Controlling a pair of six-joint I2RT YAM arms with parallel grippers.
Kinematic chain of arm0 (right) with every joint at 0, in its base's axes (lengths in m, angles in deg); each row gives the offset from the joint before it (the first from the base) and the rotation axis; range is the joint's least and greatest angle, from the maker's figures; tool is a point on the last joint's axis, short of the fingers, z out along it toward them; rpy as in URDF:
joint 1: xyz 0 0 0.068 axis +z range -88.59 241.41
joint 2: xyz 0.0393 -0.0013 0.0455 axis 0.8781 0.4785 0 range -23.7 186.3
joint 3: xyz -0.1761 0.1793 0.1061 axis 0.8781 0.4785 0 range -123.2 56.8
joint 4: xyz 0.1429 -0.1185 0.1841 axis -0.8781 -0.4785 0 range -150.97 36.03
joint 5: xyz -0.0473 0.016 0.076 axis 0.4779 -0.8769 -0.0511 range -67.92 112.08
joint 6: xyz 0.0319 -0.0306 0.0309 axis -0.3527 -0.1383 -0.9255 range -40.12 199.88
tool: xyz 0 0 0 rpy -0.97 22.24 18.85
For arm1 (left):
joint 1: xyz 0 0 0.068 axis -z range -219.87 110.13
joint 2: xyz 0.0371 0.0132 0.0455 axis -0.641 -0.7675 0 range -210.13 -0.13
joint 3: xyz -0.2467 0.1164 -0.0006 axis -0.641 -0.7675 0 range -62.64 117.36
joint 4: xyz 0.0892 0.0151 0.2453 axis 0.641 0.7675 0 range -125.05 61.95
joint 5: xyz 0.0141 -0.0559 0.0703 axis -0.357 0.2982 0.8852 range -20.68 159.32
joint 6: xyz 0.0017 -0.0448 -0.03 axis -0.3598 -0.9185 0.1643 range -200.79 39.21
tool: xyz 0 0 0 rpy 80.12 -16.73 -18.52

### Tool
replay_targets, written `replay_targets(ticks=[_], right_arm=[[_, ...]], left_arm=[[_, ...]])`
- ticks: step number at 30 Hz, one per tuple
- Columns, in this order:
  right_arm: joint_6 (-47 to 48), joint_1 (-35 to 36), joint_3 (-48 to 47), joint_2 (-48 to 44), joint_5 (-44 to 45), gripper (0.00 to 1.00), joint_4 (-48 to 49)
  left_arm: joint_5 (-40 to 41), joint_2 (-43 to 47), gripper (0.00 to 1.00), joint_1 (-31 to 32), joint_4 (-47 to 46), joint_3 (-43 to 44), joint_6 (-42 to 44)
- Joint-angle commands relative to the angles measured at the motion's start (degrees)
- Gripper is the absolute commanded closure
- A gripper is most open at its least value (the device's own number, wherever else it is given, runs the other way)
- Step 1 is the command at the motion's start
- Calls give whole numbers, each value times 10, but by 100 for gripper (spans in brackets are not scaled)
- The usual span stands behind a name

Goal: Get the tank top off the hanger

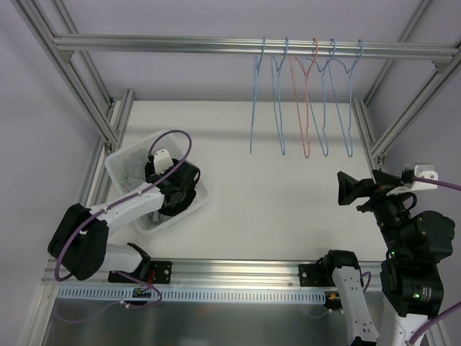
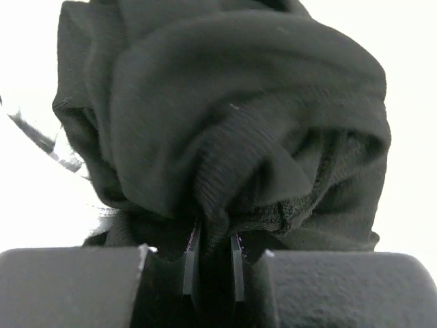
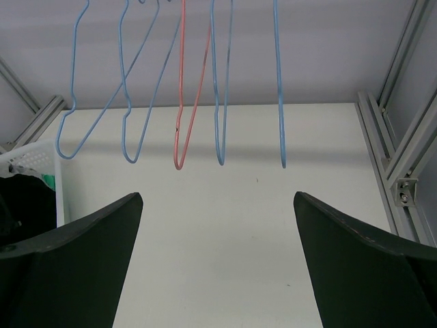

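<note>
A white table [image 1: 252,187] was seen filling the middle of the top view. A white plastic basket [image 1: 119,162] was set at an angle on its left part. In the right wrist view, something green [image 3: 48,180] was glimpsed inside that basket at the left edge. An aluminium rail [image 1: 180,45] was run across the upper frame, flanked by slanted aluminium struts [image 1: 94,94]. A slotted white cable duct [image 1: 238,295] was laid along the bottom.

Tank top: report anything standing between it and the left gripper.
Nothing visible does. The left gripper is shut on a fold of the black tank top, at the white basket.
</note>
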Motion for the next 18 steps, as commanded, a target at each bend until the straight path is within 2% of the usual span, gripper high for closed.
replay_targets(ticks=[1,4,5,6,7,10,14,18], right_arm=[[-1,-4,3,2,-16,1,33],[-2,-3,4,9,-26,1,33],[-3,-3,5,13,-30,0,33],[-4,-3,7,15,-38,1,33],[-6,-3,8,18,-41,1,33],[-6,-4,14,21,-44,1,35],[3,-3,29,27,-34,1,34],[15,-2,41,47,-14,1,23]], left_arm=[[-50,-11,100,-5,0,-68,-84],[-53,31,98,-6,1,-72,-64],[-55,49,80,-6,2,-69,-55],[-56,68,74,-6,3,-59,-41],[-58,108,51,-6,9,-52,-17],[-54,177,1,-6,29,-10,14],[-48,208,1,-6,81,72,60],[-73,205,1,-5,119,199,141]])
